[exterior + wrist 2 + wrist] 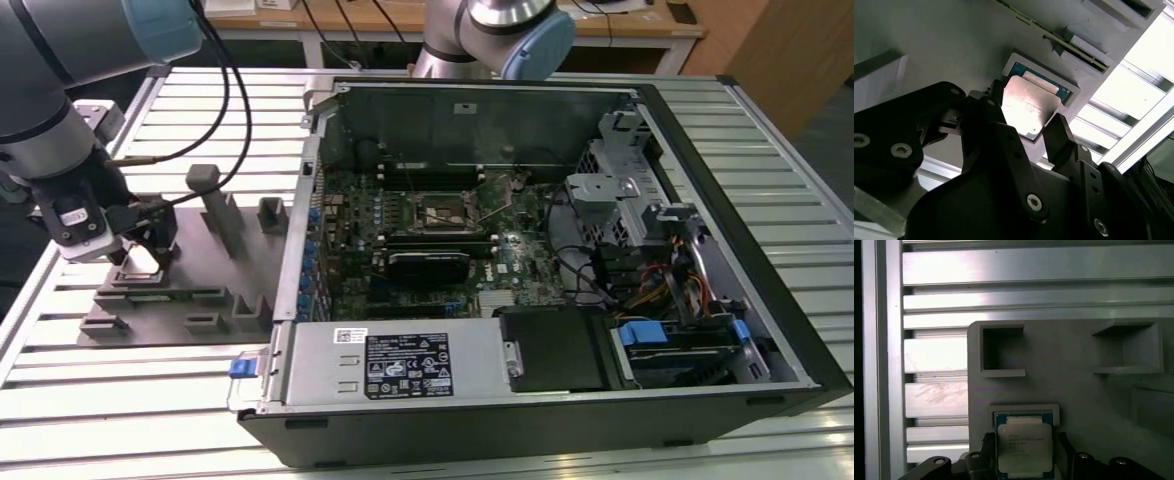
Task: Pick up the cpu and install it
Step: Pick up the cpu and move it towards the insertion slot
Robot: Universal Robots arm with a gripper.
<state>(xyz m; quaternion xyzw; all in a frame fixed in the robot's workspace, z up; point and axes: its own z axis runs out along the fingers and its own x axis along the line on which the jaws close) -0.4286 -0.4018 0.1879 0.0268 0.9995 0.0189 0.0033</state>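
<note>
The cpu (pixel 1024 450), a flat square chip with a silvery top, lies in a shallow square recess of the grey tray (pixel 1084 400). In the second wrist view the cpu (pixel 1029 107) catches the light. My gripper (pixel 1024 440) hangs low over it, open, with one black finger (pixel 985 117) on each side of the chip and small gaps between the fingers and its edges. In the exterior view the gripper (pixel 140 250) stands over the near left part of the tray (pixel 200 290). The motherboard socket (pixel 441 210) sits open-framed inside the computer case.
The open computer case (pixel 534 250) lies on the slatted aluminium table (pixel 80 400) at the exterior view's right of the tray. Upright grey posts (pixel 214 200) rise from the tray. A second robot arm (pixel 501 30) stands behind the case. Cables (pixel 227 90) trail from my arm.
</note>
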